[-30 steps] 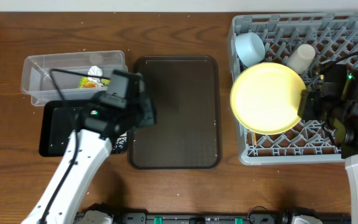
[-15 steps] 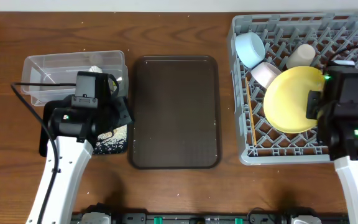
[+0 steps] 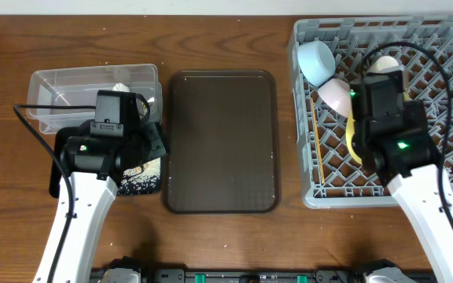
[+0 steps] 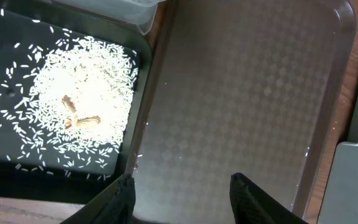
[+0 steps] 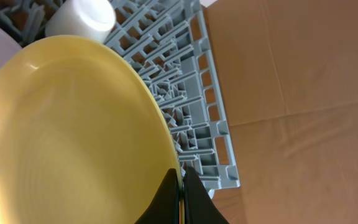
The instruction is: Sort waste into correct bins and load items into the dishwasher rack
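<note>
- Wooden table (image 3: pixel 226 236) carries a grey rack (image 3: pixel 352 198) at the right, a brown tray (image 3: pixel 220 141) in the middle, and a clear box (image 3: pixel 61 82) and black tray (image 3: pixel 61 177) at the left.
- Plate (image 5: pixel 67 137): round, plain yellow and glossy. It is held tilted above the rack, just beside a white bowl (image 3: pixel 334 93), and shows from above as a thin sliver.
- Right gripper (image 5: pixel 180 180) is clamped on the plate's rim.
- Blue bowl (image 3: pixel 315 61) and cup (image 3: pixel 384 63) sit in the rack's far rows; chopsticks (image 3: pixel 318 149) lie along its left side.
- Left gripper (image 4: pixel 182 186) hangs empty with its fingers apart over the brown tray, beside rice (image 4: pixel 82 106) heaped in the black tray.
</note>
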`<move>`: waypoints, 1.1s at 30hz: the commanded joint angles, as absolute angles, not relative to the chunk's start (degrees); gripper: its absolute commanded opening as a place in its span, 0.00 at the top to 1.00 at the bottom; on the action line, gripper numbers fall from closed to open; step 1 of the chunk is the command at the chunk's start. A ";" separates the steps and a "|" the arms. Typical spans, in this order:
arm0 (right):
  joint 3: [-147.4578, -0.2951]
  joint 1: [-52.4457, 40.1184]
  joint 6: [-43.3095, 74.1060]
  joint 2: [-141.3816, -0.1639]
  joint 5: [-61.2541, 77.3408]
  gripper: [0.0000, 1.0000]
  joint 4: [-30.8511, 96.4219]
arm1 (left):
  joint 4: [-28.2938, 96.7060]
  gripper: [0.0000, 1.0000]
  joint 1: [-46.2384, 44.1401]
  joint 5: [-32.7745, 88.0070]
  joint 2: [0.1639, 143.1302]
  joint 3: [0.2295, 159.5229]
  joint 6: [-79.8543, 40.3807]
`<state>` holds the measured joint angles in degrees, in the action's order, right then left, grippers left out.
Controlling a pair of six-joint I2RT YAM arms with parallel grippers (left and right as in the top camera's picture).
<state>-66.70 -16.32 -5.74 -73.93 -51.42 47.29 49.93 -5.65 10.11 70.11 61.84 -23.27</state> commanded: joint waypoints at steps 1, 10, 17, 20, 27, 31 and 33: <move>-67.92 -18.50 -7.25 -75.85 -54.63 0.99 47.22 | 50.17 0.48 -5.32 9.58 69.49 61.63 -22.52; -67.90 -23.75 -6.17 -81.19 -51.53 0.99 48.64 | 50.33 0.48 -5.32 9.58 69.49 61.63 -22.52; -67.90 -25.52 -1.56 -81.32 -35.29 0.99 50.17 | 50.35 0.48 -5.32 9.58 69.49 61.63 -22.52; -67.90 -25.54 2.90 -81.23 -33.36 0.91 50.28 | 50.35 0.48 -5.32 9.58 69.49 61.63 -22.52; -67.94 -25.50 5.15 -79.05 -31.00 0.66 51.11 | 50.63 0.43 -5.32 9.58 69.49 61.63 -22.52; -67.96 -24.82 6.17 -73.36 -28.51 0.53 50.98 | 50.74 0.38 -5.32 9.58 69.49 61.63 -22.52; -67.96 -23.59 6.17 -70.81 -26.20 0.50 50.81 | 50.74 0.37 -5.32 9.58 69.49 61.63 -22.52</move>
